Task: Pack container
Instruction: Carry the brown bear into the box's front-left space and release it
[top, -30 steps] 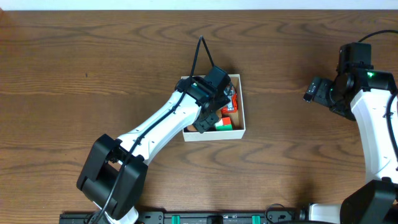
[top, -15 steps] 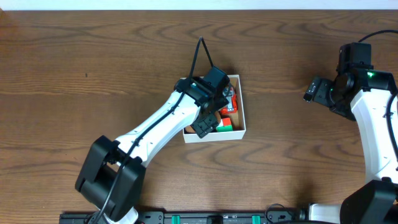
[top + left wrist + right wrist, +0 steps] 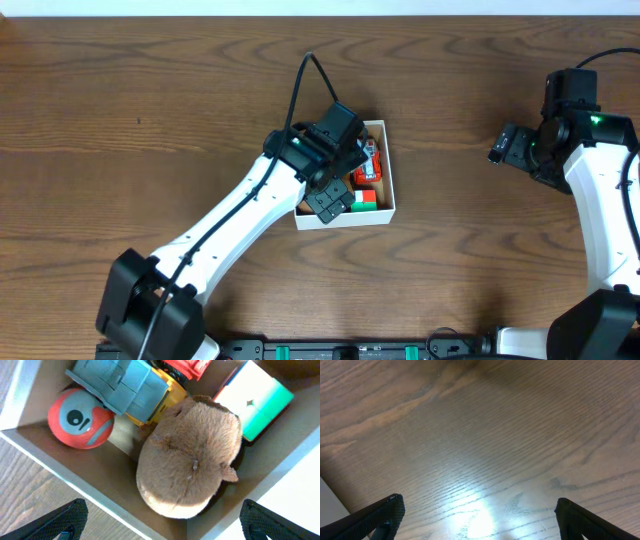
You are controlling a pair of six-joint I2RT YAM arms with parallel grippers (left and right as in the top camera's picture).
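The container (image 3: pixel 391 185), a white box with a tan-brown inside, sits mid-table. In the left wrist view its rim (image 3: pixel 100 508) runs across the lower left. A brown plush toy (image 3: pixel 192 462) lies inside, free of the fingers. Beside it are a red ball (image 3: pixel 80 419), a blue-and-yellow truck (image 3: pixel 132 387) and a green-and-white block (image 3: pixel 255 402). My left gripper (image 3: pixel 162 520) hangs open over the box's near-left corner (image 3: pixel 332 198), holding nothing. My right gripper (image 3: pixel 497 150) stands open over bare wood at the far right (image 3: pixel 480 510).
The left arm (image 3: pixel 240 215) crosses the table from the near left up to the box. Its black cable (image 3: pixel 300 90) loops above the box's far-left corner. The right arm (image 3: pixel 605 200) stands along the right edge.
The left gripper has opened wide and let go of the brown plush toy, which now lies in the box. The left arm's base end has swung to the left. The right arm has not moved.
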